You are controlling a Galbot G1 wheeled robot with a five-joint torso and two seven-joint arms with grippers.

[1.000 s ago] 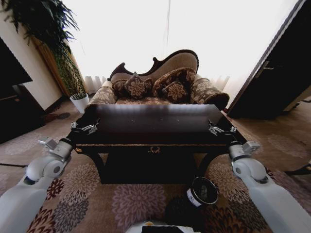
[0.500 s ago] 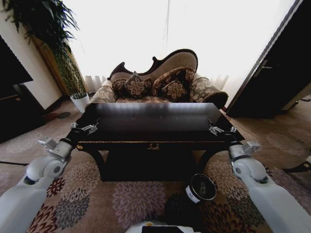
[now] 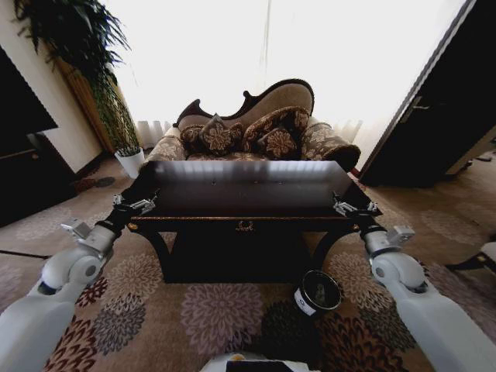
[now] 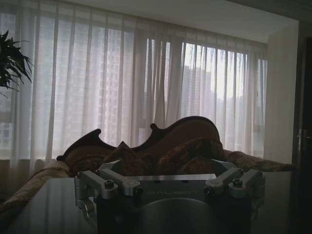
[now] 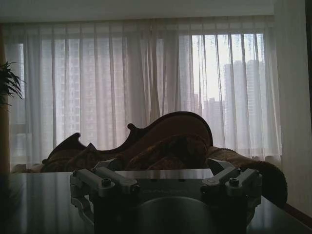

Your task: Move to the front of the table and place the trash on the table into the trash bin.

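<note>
The robot faced the table (image 3: 248, 190); the trash bin (image 3: 317, 291) stood on the carpet before it. Left gripper (image 3: 136, 204) and right gripper (image 3: 350, 206) hovered at the table's front corners, fingers wide open.

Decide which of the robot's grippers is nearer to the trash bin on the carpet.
Right. The right gripper hovers at the table's front right corner, above and just right of the trash bin. The left gripper is at the front left corner, across the table's width.
</note>
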